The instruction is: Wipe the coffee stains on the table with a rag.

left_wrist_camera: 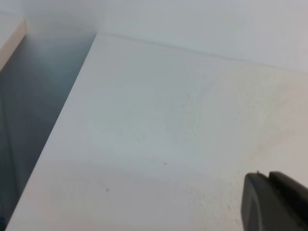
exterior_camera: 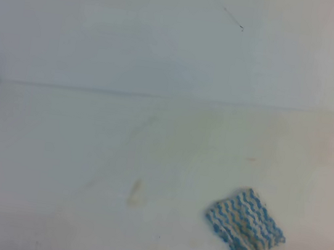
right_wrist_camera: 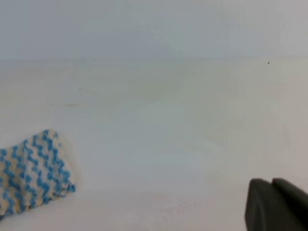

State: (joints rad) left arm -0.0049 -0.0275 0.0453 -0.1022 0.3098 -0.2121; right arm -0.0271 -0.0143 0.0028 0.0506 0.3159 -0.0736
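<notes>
The rag (exterior_camera: 245, 225), a small blue-and-white zigzag cloth with yellowish tints, lies flat on the white table (exterior_camera: 58, 147) near the front right. It also shows at the lower left of the right wrist view (right_wrist_camera: 31, 171). A faint pale-brown coffee stain smear (exterior_camera: 136, 192) marks the table left of the rag, apart from it. Neither arm appears in the exterior view. The left gripper (left_wrist_camera: 268, 177) hovers over bare table with its dark fingers pressed together, holding nothing. The right gripper (right_wrist_camera: 272, 183) is shut and empty, well to the right of the rag.
A white wall (exterior_camera: 167, 38) rises behind the table's back edge. The table's left edge drops into a dark gap (left_wrist_camera: 29, 120), with another pale surface (left_wrist_camera: 9, 38) beyond it. Faint yellowish smudges (exterior_camera: 209, 131) mark the tabletop.
</notes>
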